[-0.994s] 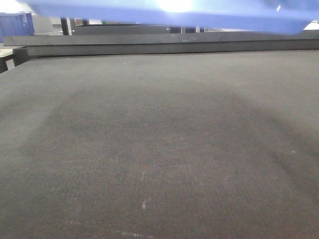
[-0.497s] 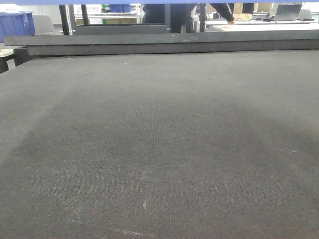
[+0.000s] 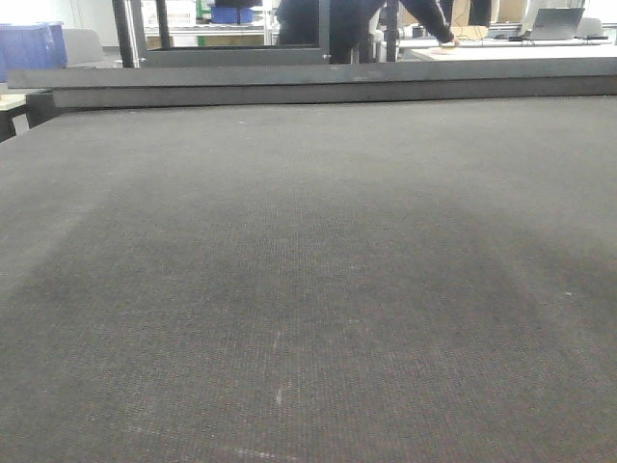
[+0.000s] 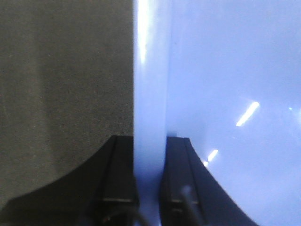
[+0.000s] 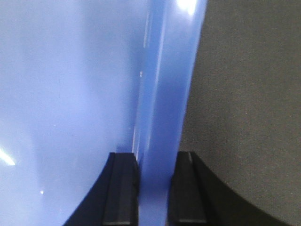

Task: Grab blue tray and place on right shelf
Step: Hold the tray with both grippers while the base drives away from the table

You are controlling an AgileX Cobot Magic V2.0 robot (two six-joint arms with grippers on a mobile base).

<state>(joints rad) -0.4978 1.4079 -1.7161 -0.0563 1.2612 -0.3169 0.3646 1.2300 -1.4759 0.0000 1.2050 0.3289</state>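
tray [image 4: 225, 94]: glossy light blue, held by its rim at two opposite sides, one gripper on each; close and blurred in both wrist views.
rim [image 4: 149, 70]: in the left wrist view it runs from 12 to 6 o'clock through the middle, with the tray's floor filling the 3 o'clock side under streaks of glare; in the right wrist view the floor [image 5: 70, 94] fills the 9 o'clock side.
left gripper [image 4: 149, 141]: black jaws closed on the rim, one on each face, touching it.
right gripper [image 5: 157, 157]: jaws clamped on the rim the same way.
tabletop [image 3: 308, 289]: dark grey woven mat; at 9 o'clock of the tray in the left wrist view, at 3 o'clock in the right; whether the tray touches it cannot be told.
beam [image 3: 308, 95]: grey, across the far edge at 12 o'clock.
bin [image 3: 34, 48]: dark blue, 11 o'clock, beyond the tabletop.
frame [image 3: 231, 53]: metal, 12 o'clock, behind the beam.
person [image 3: 337, 24]: dark clothes, 12 o'clock, hand on a white desk [image 3: 501, 50].
laptop [image 3: 554, 21]: 1 o'clock, on that desk.
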